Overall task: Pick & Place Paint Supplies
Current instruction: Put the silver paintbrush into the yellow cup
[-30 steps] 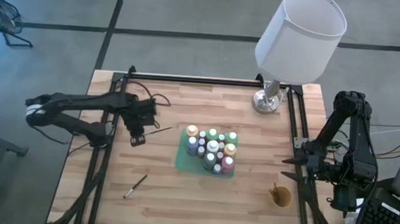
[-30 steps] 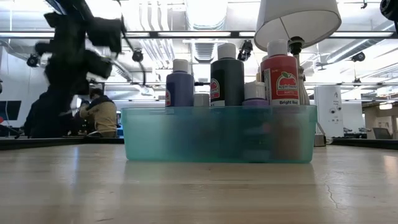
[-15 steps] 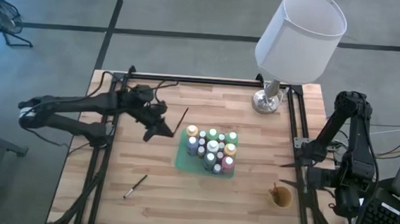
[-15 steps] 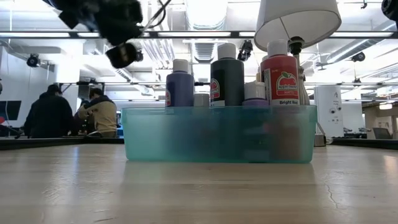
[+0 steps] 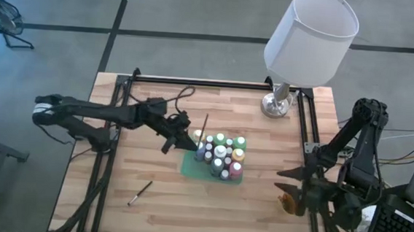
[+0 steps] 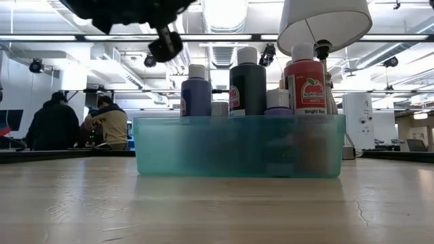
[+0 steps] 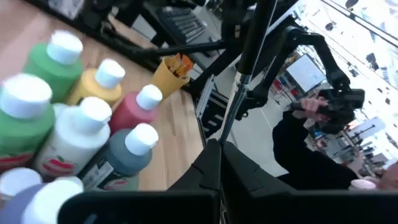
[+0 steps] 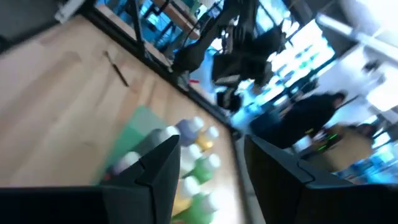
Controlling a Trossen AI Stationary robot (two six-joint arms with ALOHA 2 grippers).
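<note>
The brush [image 5: 203, 127] is the thing on the move — a thin dark stick pinched in the left gripper [image 5: 191, 138], whose fingers are clamped shut on its lower end, with the shaft standing up and out over the table near the left edge of the green tub [image 5: 189, 162]. From the left wrist view it runs straight away from the closed fingers, above the bottle caps. The bottles [image 5: 219, 155] are already packed together in that tub, pale caps up: green, yellow, red, white, a dark one, a purple one, touching shoulder to shoulder. A second brush [image 5: 140, 192] lies loose on the bare wood, well apart toward the front left, untouched. Off to the front right sits a small tan cup [image 5: 289, 203] with something orange poking out of it, and the right gripper [image 5: 296, 189] hangs beside it with its fingers parted and nothing between them. A white-shaded lamp [image 5: 309, 35] stands at the back. I'd judge the bottles done and the brushes the tail end of the job — one in hand and not yet set down, one more waiting on the table.
</note>
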